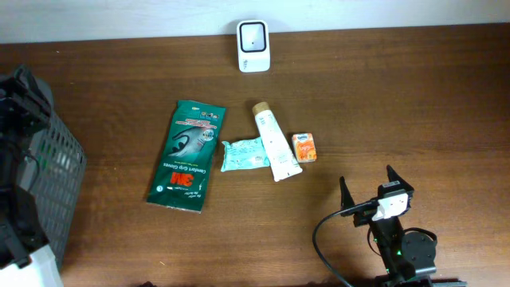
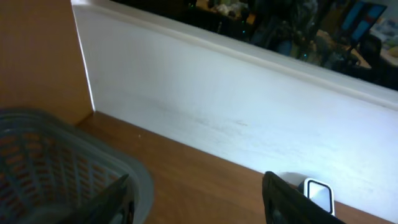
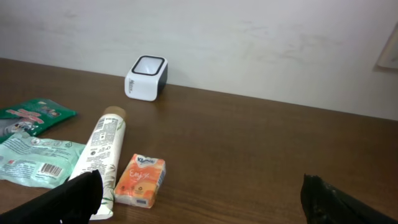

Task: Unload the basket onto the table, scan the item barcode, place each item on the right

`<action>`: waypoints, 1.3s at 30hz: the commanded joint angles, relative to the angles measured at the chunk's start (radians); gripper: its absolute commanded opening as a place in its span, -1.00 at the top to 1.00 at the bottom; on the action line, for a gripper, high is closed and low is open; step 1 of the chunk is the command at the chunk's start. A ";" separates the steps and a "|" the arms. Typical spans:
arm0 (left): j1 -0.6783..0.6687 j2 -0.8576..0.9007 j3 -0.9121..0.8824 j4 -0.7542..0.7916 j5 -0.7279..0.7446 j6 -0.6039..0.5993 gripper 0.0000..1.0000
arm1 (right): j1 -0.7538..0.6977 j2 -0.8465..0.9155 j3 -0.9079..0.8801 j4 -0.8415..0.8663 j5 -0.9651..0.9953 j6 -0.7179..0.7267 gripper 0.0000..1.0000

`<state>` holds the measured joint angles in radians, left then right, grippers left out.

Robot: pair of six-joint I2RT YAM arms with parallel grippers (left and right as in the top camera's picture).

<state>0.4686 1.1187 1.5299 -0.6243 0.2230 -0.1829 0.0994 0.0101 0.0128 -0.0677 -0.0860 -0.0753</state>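
Overhead: barcode scanner (image 1: 253,45) stands at the far edge of the bench (image 1: 414,96), about mid-length, window up. Four candidate items lie flat in a row mid-bench. From the left: 3M gloves packet (image 1: 188,155), teal sachet (image 1: 242,155), tube (image 1: 275,142) with its cap toward the scanner, small orange pack (image 1: 304,147). The sachet touches the tube and the orange pack sits just beside it; the gloves packet lies a little apart. Can't tell which one is the target. No barcode is readable from here, and nothing is lifted. Right gripper (image 1: 366,179) hovers near the near-right corner, jaws spread wide and empty, pointing at the row. My read: staged for a pick. Left arm (image 1: 20,104) is moving over the mesh basket (image 1: 56,171) at the left edge, probably to keep out of the way.

Left wrist: left gripper (image 2: 199,202) looks along the bench at the white wall (image 2: 217,106). Jaws are partly apart with nothing between them. The basket rim is below left, and the scanner is just visible past the right finger. No items in frame.

Right wrist: jaws at full spread, empty. The orange pack and tube are nearest, just ahead and left of centre, with the sachet and gloves packet further left. The scanner is beyond them at the wall. The orange pack looks like the easiest grab: small, boxy and free on its right side.
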 commanded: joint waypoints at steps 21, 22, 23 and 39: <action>0.251 0.543 0.016 -0.167 -0.166 0.032 -0.98 | 0.006 -0.007 -0.007 -0.003 0.001 0.004 -0.97; 0.261 0.574 0.016 -0.187 -0.166 0.032 -1.00 | 0.006 -0.007 -0.007 -0.003 0.001 0.004 -0.97; 0.269 0.603 0.016 -0.209 -0.166 0.032 -0.99 | 0.006 -0.007 -0.007 -0.003 0.001 0.004 -0.97; 0.266 0.814 0.015 -0.230 -0.136 0.181 -0.98 | 0.006 -0.007 -0.007 -0.003 0.001 0.004 -0.97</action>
<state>0.7418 1.8950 1.5352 -0.8566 0.0723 -0.0513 0.0994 0.0101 0.0128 -0.0677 -0.0864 -0.0757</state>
